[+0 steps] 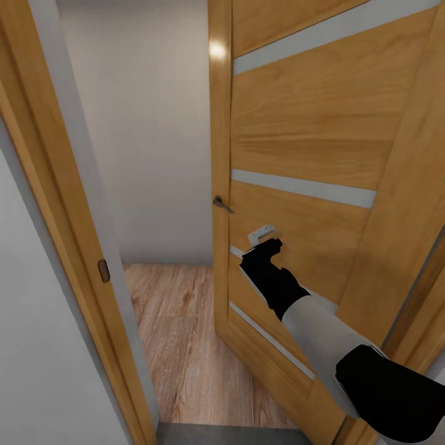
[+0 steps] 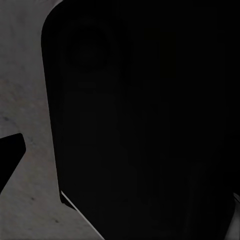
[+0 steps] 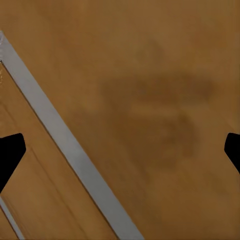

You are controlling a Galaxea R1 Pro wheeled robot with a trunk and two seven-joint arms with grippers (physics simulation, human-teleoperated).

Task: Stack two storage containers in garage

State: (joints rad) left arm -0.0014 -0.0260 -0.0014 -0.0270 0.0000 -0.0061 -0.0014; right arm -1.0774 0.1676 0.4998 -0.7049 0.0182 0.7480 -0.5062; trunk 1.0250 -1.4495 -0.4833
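The two storage containers are out of view. An orange-wood door (image 1: 309, 142) with frosted horizontal strips stands partly open in front of me. My right gripper (image 1: 264, 242) is up against the door's face, below its metal handle (image 1: 221, 204). In the right wrist view the door panel (image 3: 150, 75) and one frosted strip (image 3: 65, 145) are very close, and the two black fingertips (image 3: 10, 155) sit wide apart with nothing between them. In the left wrist view one black fingertip (image 2: 10, 155) hangs over the grey concrete floor (image 2: 25, 75), beside a large dark body.
Through the gap, a light wood plank floor (image 1: 179, 321) runs to a plain white wall (image 1: 148, 123). The wooden door frame (image 1: 68, 247) with its strike plate (image 1: 103, 271) bounds the opening on the left. A strip of grey concrete (image 1: 228, 434) lies at the threshold.
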